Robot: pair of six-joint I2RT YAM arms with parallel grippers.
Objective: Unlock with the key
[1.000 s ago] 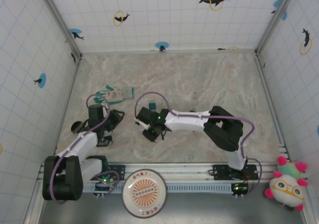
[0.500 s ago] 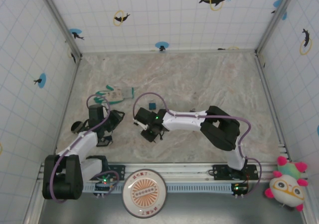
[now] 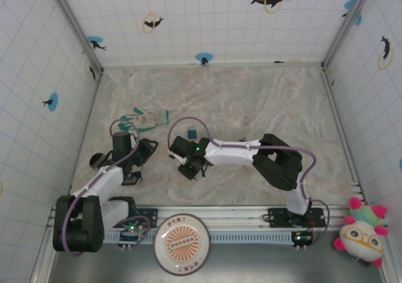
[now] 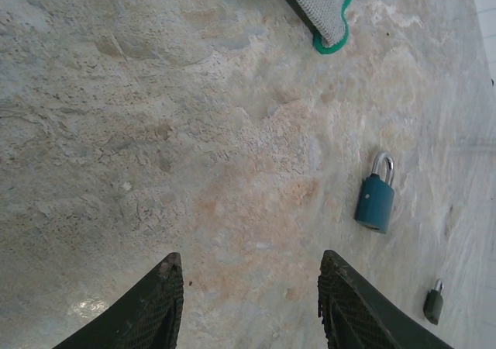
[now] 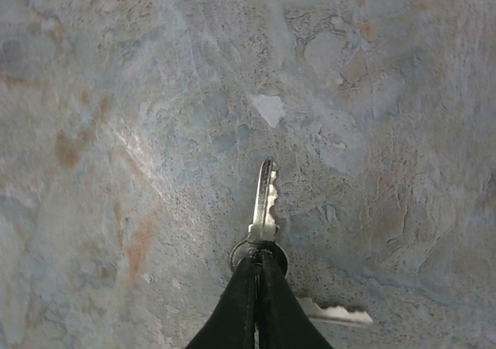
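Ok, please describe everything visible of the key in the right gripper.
The key is silvery metal, with teeth along one edge. The right gripper is shut on its round head; the blade points straight away from the gripper, low over the marbled table. A second key lies beside the head, perhaps joined to it. Whether the blade touches the table is unclear.

No lettering legible in any view, round white disc with orange sunburst ring (image 3: 182,242) at the near metal rail (image 3: 245,215) showing a band of dark characters at its centre, too small and blurred to make out.
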